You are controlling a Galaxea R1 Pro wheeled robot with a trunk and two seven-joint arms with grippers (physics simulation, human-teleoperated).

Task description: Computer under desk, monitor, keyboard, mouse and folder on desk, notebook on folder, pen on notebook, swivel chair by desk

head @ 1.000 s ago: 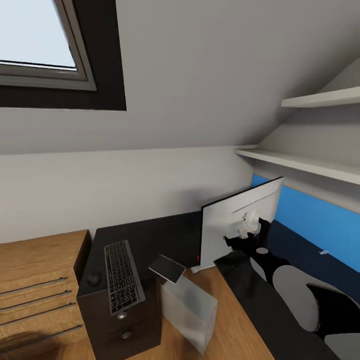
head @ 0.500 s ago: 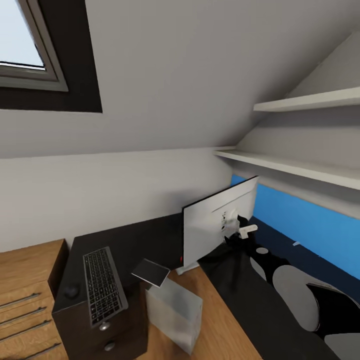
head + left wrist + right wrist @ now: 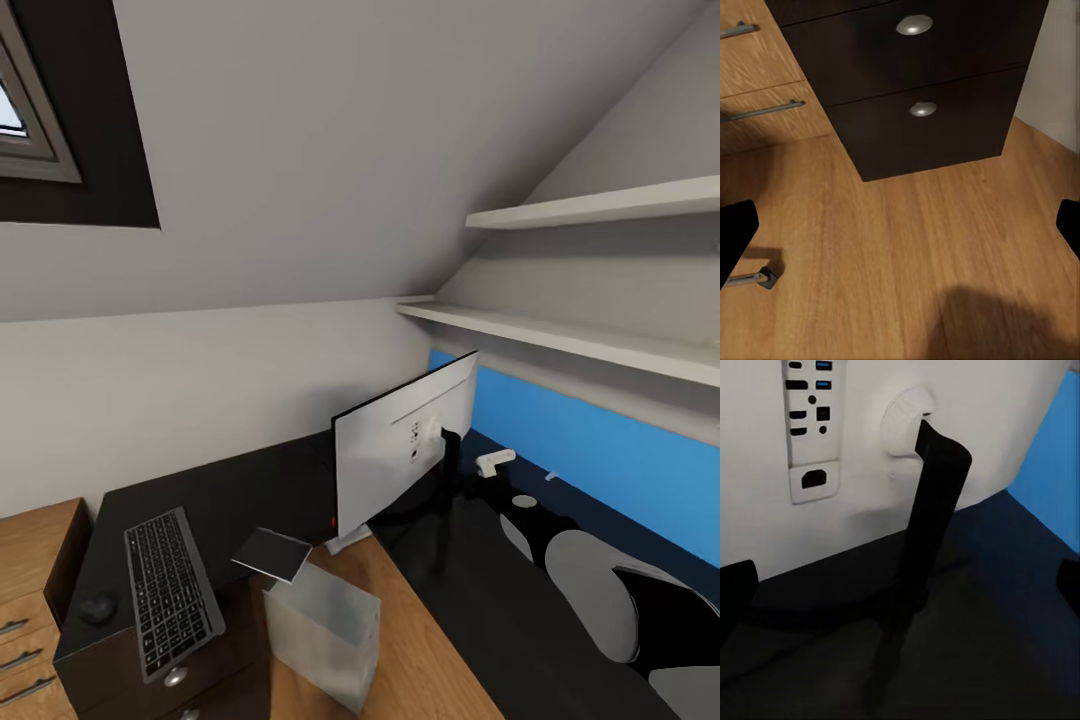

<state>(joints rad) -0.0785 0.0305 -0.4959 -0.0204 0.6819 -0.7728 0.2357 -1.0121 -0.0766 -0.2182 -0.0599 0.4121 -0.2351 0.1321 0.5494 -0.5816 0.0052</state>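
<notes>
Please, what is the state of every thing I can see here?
monitor: upright on the desk, back toward head camera
keyboard: flat on the desk
mouse: on the desk, beside keyboard
computer: standing on the floor
drawers: shut
left end effector: open, empty
right end effector: open, empty

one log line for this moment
monitor upright on desk, back to camera | right end effector open, facing stand | left end effector open over floor | keyboard, mouse on desk
</notes>
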